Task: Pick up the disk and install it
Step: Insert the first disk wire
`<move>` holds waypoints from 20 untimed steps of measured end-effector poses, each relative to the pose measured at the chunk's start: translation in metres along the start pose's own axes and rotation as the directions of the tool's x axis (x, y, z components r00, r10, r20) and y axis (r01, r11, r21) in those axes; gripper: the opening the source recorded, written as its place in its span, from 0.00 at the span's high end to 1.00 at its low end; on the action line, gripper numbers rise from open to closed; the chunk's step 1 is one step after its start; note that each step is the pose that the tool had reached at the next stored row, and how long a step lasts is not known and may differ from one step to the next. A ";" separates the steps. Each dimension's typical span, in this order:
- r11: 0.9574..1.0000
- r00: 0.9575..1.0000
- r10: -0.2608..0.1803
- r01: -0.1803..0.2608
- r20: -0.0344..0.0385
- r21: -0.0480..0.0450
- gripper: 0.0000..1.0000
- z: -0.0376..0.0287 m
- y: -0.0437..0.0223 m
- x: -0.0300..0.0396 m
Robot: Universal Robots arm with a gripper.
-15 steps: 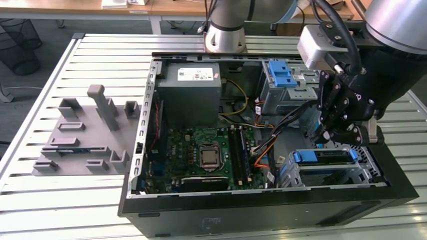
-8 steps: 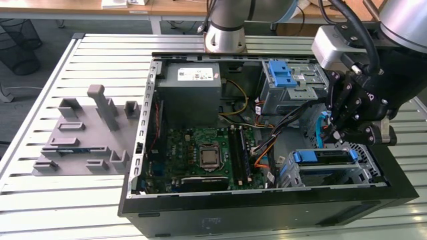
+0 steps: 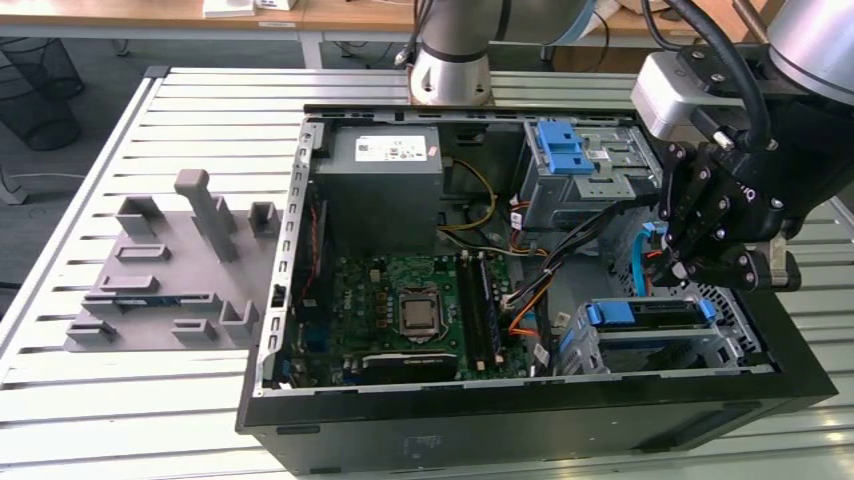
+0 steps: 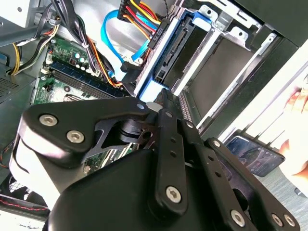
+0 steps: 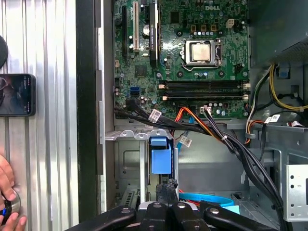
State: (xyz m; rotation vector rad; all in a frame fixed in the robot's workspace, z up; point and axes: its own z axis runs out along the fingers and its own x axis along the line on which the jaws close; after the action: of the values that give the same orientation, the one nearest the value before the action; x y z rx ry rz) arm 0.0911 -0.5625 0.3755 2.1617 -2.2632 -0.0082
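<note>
Seating the disk (image 3: 657,318) was the step you had in hand, by my reading. The pick-up looked finished and the install close to done.

Item: disk. Flat and silver-grey, framed by a bright blue bracket (image 5: 160,155). It lay in the lower metal cage (image 4: 226,53), in the corner of the open computer case (image 3: 534,440) at the exterior view's right. The second wrist view showed it edge-on, connector strip facing the cables (image 4: 137,19). Whether a plug was seated on that strip, I could not tell. Whether the bracket had latched, I could not tell either.

Item: gripper (image 4: 163,98). You had its fingers clenched together with nothing between them. Their tip was just beside the blue end of the bracket, touching it or nearly so. That posture suggested pushing, not carrying.

Requirement, as judged: any further seating would have called for a straight push along the cage rails. It would have needed light force and the fingertips kept clear of the loose cables beside the cage.

Surroundings: a green circuit board (image 3: 400,310) filled the middle of the case. A second blue latch (image 3: 561,145) sat on the upper cage, well apart from the disk. The case stood on a slatted table (image 3: 134,400), with a grey holder block (image 3: 160,290) at the exterior view's left. The first wrist view showed a person's hand (image 5: 7,204) and a phone (image 5: 17,94) on the table outside the case.
</note>
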 end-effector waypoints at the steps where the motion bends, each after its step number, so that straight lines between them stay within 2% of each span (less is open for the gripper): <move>1: 1.000 1.000 0.000 0.000 0.000 0.000 0.89 0.0000 0.0000 0.0000; 9: 1.000 1.000 0.000 0.000 0.000 0.000 0.89 0.0006 -0.0006 0.0000; 10: 1.000 1.000 0.000 0.000 0.000 0.000 0.89 0.0009 -0.0019 -0.0001; 15: 1.000 1.000 0.000 0.000 0.000 0.000 0.89 0.0027 -0.0165 -0.0046; 20: 1.000 1.000 0.002 -0.002 0.000 0.000 0.89 0.0057 -0.0244 -0.0127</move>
State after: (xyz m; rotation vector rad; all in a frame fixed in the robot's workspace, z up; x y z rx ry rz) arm 0.1160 -0.5510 0.3694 2.1592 -2.2660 -0.0079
